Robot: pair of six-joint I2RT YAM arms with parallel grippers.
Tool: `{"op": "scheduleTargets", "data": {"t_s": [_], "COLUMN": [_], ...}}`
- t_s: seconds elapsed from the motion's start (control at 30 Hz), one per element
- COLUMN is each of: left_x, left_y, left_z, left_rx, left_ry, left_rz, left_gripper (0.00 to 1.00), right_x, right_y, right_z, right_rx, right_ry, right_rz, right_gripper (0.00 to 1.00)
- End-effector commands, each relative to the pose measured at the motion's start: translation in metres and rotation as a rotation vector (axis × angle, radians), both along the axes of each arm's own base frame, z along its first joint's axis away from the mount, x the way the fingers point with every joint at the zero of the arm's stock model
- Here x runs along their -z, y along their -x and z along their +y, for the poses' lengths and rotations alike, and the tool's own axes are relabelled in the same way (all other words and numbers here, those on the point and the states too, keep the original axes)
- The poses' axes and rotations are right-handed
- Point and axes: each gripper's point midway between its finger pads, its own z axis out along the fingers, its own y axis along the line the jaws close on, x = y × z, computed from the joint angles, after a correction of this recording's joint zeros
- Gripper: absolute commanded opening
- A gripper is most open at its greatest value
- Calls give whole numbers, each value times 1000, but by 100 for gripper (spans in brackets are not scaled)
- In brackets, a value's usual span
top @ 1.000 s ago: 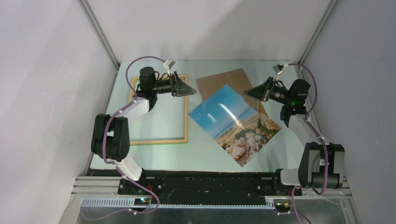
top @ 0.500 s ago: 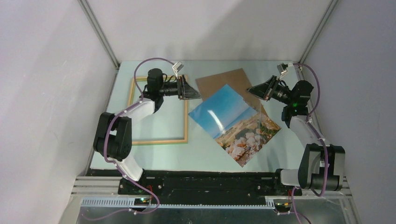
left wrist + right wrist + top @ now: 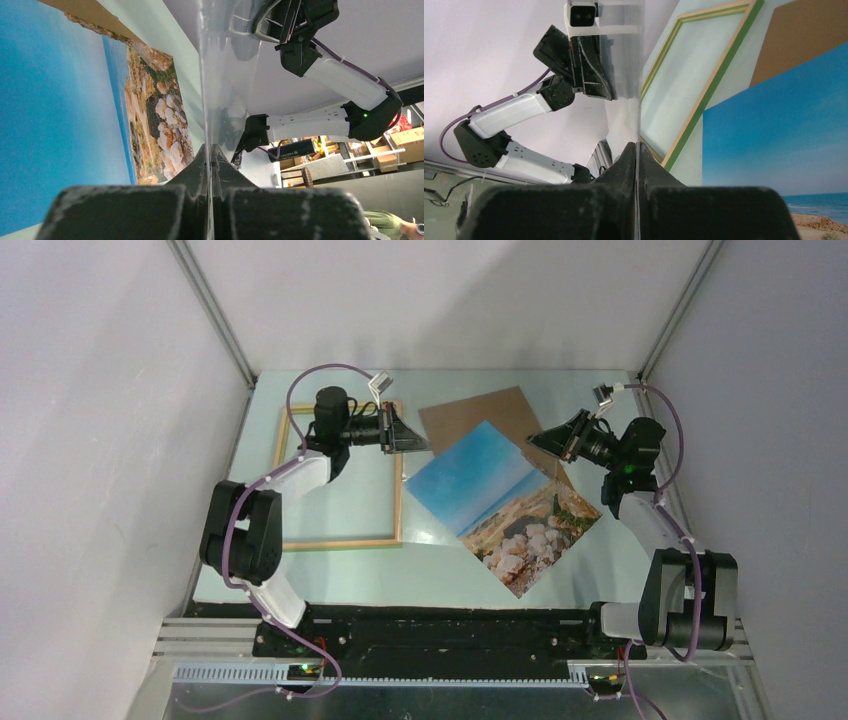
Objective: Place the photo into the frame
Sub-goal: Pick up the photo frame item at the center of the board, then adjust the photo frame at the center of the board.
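Both arms are up over the far half of the table (image 3: 420,575), tips pointing at each other. The left gripper (image 3: 420,443) sits at upper centre-left of the top view and the right gripper (image 3: 534,440) at upper centre-right. Between them hangs a clear sheet (image 3: 222,70), hard to make out from above. Each wrist camera shows it plainly, though. The left gripper's fingers (image 3: 200,165) are pressed together with the sheet's edge pinched in the seam. The right gripper's fingers (image 3: 646,165) do the same at the opposite edge, so the 2 grippers share 1 sheet.

Below them the photo (image 3: 500,505) lies flat on the table, picture side up and turned diagonally at centre-right. Its blue sky points to the upper left and its pale rocks to the lower right. Its top corner overlaps the brown backing board (image 3: 480,410). Its left corner lies just beside the right rail of the frame (image 3: 340,540). The frame lies flat at left of centre, with bare table showing inside it.
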Motion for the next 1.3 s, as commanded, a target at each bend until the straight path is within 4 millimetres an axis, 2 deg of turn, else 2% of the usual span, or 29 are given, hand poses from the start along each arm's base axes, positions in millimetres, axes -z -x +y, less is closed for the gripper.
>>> {"op": "scheduleTargets", "data": {"t_s": [0.0, 0.03, 0.07, 0.1, 0.2, 0.27, 0.33, 0.5, 0.53, 0.63, 0.77, 1.0, 1.03, 1.07, 1.1, 1.13, 1.27], "left_x": [-28, -28, -30, -31, -35, -37, -41, -52, -52, -58, -58, -47, -39, -27, -13, -6, -9], "left_y": [2, 1, -1, -1, -5, -4, -3, 2, 0, 1, 3, -5, -10, -18, -12, -6, -8], "left_z": [2, 4, 10, 14, 35, 48, 60, 90, 103, 128, 154, 178, 185, 193, 195, 197, 202], "left_rx": [13, 10, -4, -7, -40, -49, -59, -109, -136, -193, -260, -360, -415, -439, -484, -479, -510], "left_ry": [32, 33, 35, 36, 40, 43, 47, 55, 56, 58, 60, 43, -14, -147, -248, -297, -343], "left_rz": [-83, -78, -71, -68, -68, -66, -64, -50, -43, -39, -8, 40, 54, -103, 28, 24, -3], "left_gripper": [0, 0, 0, 0, 0, 0, 0, 0, 0, 0, 0, 0, 0, 0, 0, 0, 0], "right_x": [-2, 0, 2, 2, 7, 7, 6, 4, 6, 9, 16, 24, 23, 25, 23, 23, 19], "right_y": [6, 6, 7, 6, 8, 8, 10, 12, 15, 13, 12, 7, 8, 6, 6, 5, 3], "right_z": [5, 5, 4, 3, 1, 2, 3, 6, 14, 19, 30, 47, 50, 50, 53, 54, 61], "right_rx": [5, 9, 13, 22, 38, 45, 50, 79, 58, 64, 41, 4, -8, -1, -7, -4, -14], "right_ry": [58, 62, 72, 78, 109, 124, 143, 196, 214, 271, 324, 393, 409, 423, 435, 446, 454], "right_rz": [-77, -67, -67, -69, -70, -81, -103, -156, -158, -177, -166, -178, -194, -197, -215, -224, -239], "right_gripper": [6, 16, 23, 34, 54, 80, 96, 99, 99, 99, 99, 98, 97, 97, 97, 97, 97]}}
